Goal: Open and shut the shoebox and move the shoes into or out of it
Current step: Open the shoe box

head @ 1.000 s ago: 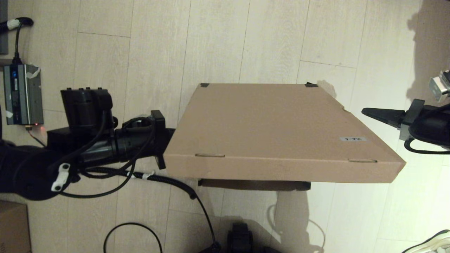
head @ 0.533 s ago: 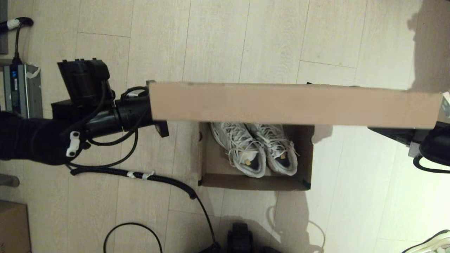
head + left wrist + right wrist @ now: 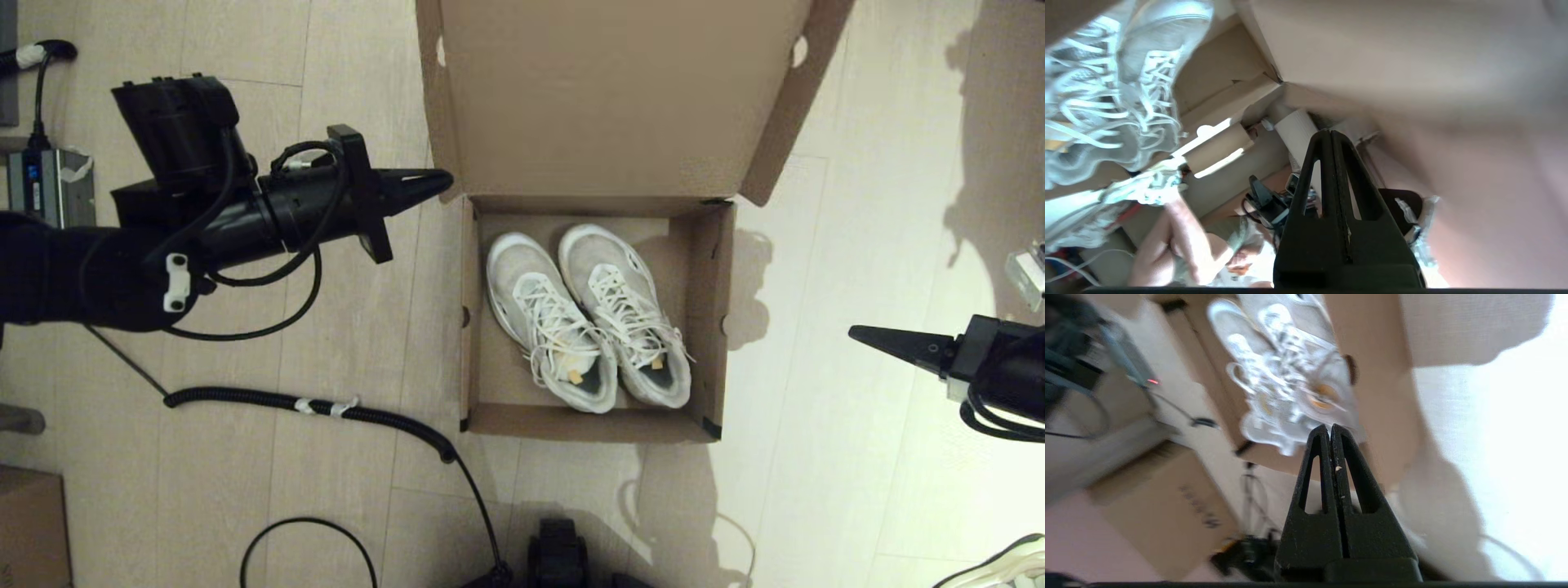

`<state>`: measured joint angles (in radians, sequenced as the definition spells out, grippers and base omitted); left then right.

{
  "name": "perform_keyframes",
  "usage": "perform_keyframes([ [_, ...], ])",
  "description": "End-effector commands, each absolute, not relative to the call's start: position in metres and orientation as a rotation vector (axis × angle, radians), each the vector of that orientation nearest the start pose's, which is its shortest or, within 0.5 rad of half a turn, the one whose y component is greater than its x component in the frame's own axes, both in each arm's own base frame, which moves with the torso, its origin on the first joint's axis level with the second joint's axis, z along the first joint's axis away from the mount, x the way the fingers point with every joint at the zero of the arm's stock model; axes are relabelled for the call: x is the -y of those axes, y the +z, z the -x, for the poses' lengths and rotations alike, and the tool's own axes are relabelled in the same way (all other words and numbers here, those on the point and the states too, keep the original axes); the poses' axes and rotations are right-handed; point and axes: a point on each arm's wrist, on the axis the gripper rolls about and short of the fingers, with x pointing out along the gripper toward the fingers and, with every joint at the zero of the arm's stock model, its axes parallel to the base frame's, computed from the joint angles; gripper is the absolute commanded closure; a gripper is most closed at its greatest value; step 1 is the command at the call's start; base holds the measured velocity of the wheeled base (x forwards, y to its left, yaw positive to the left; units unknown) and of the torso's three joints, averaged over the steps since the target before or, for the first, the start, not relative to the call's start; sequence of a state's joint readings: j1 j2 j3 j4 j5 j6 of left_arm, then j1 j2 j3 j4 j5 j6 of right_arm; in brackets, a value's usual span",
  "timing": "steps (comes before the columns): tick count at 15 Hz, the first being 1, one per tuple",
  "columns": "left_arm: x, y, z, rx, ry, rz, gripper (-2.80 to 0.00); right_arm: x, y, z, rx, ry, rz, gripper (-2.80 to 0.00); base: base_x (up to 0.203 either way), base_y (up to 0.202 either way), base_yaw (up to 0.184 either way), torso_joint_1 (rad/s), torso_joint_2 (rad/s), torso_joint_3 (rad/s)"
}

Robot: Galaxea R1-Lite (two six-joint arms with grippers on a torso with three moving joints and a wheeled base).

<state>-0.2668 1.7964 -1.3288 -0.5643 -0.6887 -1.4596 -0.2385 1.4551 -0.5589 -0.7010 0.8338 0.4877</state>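
The brown cardboard shoebox [image 3: 716,318] stands open on the floor, its hinged lid [image 3: 612,90] thrown back and upright at the far side. Inside lie the two white lace-up shoes [image 3: 592,318] side by side, toes toward the lid; they also show in the right wrist view [image 3: 1286,375]. My left gripper [image 3: 445,177] is shut, its tip touching the lid's left side flap at the box's far left corner. My right gripper [image 3: 853,331] is shut and empty, hanging apart to the right of the box. In the left wrist view the shut left gripper [image 3: 1329,132] points under the lid.
A black corrugated cable [image 3: 326,406] runs across the floor left of the box. A grey power unit [image 3: 49,184] sits at the far left. Another carton corner [image 3: 33,527] is at the bottom left, and a white sneaker with dark edging [image 3: 1000,567] at the bottom right.
The lid swung from partly raised, through halfway up, to fully thrown back, uncovering the shoes. My left gripper moved away with the lid's left edge. The right gripper moved nearer to me.
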Motion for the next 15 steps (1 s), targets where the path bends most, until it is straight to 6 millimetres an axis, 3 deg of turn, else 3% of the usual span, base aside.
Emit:
perform_keyframes([
  [1, 0.106, 0.281, -0.337, -0.627, -0.827, 1.302, 0.0, 0.036, 0.186, -0.226, -0.309, 0.527, -0.523, 0.0, 0.0, 0.0, 0.0, 0.0, 0.0, 0.0],
  [5, 0.101, 0.221, -0.325, -0.584, -0.753, 0.927, 0.0, 0.013, 0.151, -0.263, -0.357, 0.22, -0.218, 0.0, 0.0, 0.0, 0.0, 0.0, 0.0, 0.0],
  [9, 0.099, 0.174, -0.313, -0.553, -0.612, 0.471, 0.0, -0.037, 0.151, -0.303, -0.292, 0.175, -0.052, 0.0, 0.0, 0.0, 0.0, 0.0, 0.0, 0.0],
  [12, 0.106, 0.149, -0.33, -0.591, -0.553, 0.401, 0.0, -0.053, 0.137, -0.323, -0.316, 0.188, -0.011, 0.0, 0.0, 0.0, 0.0, 0.0, 0.0, 0.0],
  [15, 0.113, 0.139, -0.359, -0.583, -0.546, 0.395, 0.0, -0.053, 0.131, -0.331, -0.327, 0.182, -0.005, 0.0, 0.0, 0.0, 0.0, 0.0, 0.0, 0.0],
])
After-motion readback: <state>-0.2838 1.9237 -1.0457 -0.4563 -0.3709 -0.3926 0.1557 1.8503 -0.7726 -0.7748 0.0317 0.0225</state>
